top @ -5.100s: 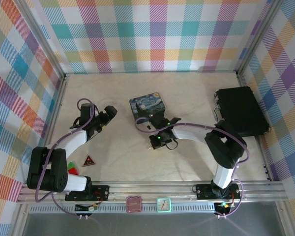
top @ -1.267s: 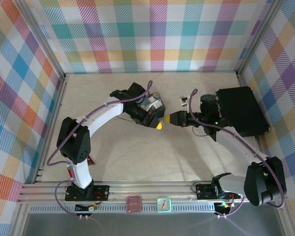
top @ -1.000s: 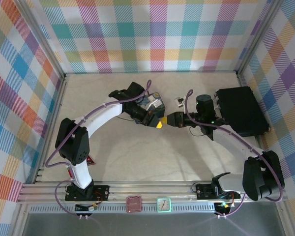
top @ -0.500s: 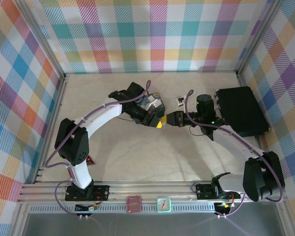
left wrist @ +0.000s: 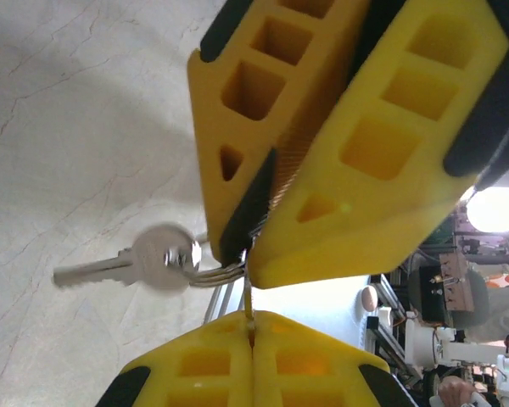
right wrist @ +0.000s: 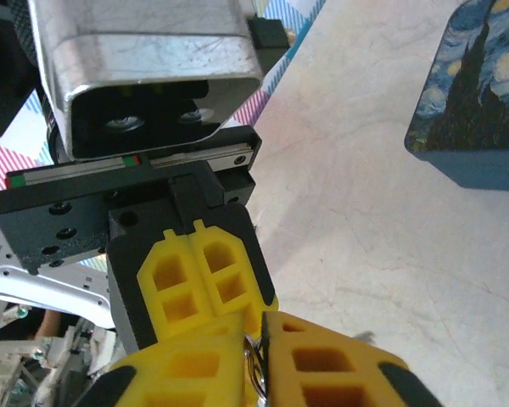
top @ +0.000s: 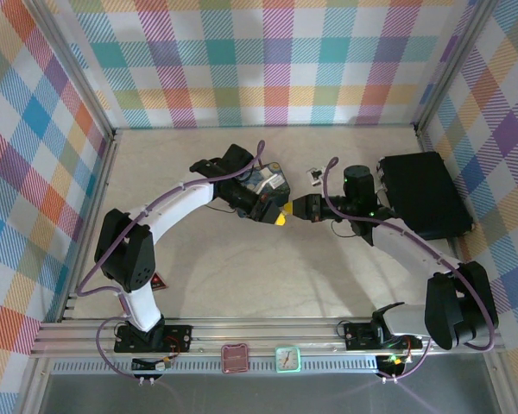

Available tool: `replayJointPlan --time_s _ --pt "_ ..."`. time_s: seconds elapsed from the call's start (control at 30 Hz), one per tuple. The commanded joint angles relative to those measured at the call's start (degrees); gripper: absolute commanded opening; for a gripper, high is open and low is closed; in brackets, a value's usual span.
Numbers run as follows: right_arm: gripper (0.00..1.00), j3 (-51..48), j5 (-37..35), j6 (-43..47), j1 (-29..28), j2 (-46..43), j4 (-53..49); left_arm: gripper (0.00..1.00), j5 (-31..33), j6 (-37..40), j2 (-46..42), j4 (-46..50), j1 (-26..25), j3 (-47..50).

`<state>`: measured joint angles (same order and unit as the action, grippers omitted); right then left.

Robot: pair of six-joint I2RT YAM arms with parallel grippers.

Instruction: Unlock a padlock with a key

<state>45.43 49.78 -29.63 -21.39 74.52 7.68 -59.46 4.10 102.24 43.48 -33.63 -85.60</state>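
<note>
My left gripper [top: 281,216] and right gripper [top: 297,210] meet tip to tip in front of the blue tin. In the left wrist view my left gripper [left wrist: 253,320] is shut on a thin metal key blade seen edge on. That blade rises into the right gripper's yellow fingers [left wrist: 365,170]. A wire key ring [left wrist: 216,273] pokes out of those fingers, and a silvery key [left wrist: 144,257] hangs from it. In the right wrist view my right gripper [right wrist: 259,339] is shut on the ring [right wrist: 253,370], facing the left gripper's fingers [right wrist: 195,275].
The blue starry-night tin [top: 270,183] [right wrist: 479,102] sits under the left wrist. A black case [top: 423,194] lies at the right wall, and a red triangular piece [top: 158,280] is by the left arm's base. Plaid walls close in the pale table [top: 242,285].
The right gripper has risen from near the blue tin until its tips meet the left gripper's. The left arm has moved right and up.
</note>
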Motion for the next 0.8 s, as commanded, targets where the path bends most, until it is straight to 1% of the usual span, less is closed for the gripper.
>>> replayJointPlan --time_s 0.0,0.13,0.17,0.2,0.3,0.47,0.53,0.6,0.67,0.7,0.73,0.77 --pt "0.0 -0.74 2.23 -0.08 -0.54 0.99 1.86 0.0 -2.19 0.78 -2.09 -0.78 -0.39 0.07" --pt "0.0 -1.29 3.0 -1.19 -0.41 0.63 3.03 0.0 -1.3 -0.59 -2.5 -2.65 -0.31 0.43" --pt "0.01 -1.36 3.53 -1.55 -0.43 0.52 3.35 0.0 -1.48 -1.15 -2.61 -3.46 -0.3 0.67" --pt "0.05 -1.19 4.32 -1.8 -0.45 0.58 3.65 0.0 -1.5 -1.31 -2.81 -3.96 -0.3 0.69" --pt "0.11 -0.89 6.08 -2.0 -0.5 0.82 3.42 0.0 -1.27 -0.78 -2.73 -3.22 -0.21 0.02" --pt "0.12 -1.79 7.9 -2.56 -0.66 1.76 4.44 0.0 -1.5 -0.38 -2.45 -2.44 -0.12 -0.29" --pt "0.09 -2.21 7.89 -2.89 -0.76 1.87 4.8 0.0 -1.37 -0.49 -2.55 -2.59 -0.12 -0.4" --pt "0.02 -2.66 7.66 -3.07 -0.85 1.64 5.32 0.0 -1.19 -0.62 -2.66 -2.88 -0.12 -0.36" --pt "0.0 -2.77 7.12 -2.76 -0.89 1.27 4.98 0.0 -0.72 -0.74 -2.9 -2.99 0.01 -0.45" --pt "0.0 -2.8 6.24 -2.69 -0.89 0.93 4.85 0.03 -0.19 -1.26 -3.09 -3.26 0.1 -0.36" --pt "0.0 -2.78 5.44 -2.45 -0.85 0.5 4.61 0.11 0.46 -1.73 -3.3 -3.59 0.27 -0.25" --pt "0.0 -2.6 4.15 -2.0 -0.85 -0.03 3.59 0.27 1.45 -2.8 -3.7 -4.52 0.52 0.24"
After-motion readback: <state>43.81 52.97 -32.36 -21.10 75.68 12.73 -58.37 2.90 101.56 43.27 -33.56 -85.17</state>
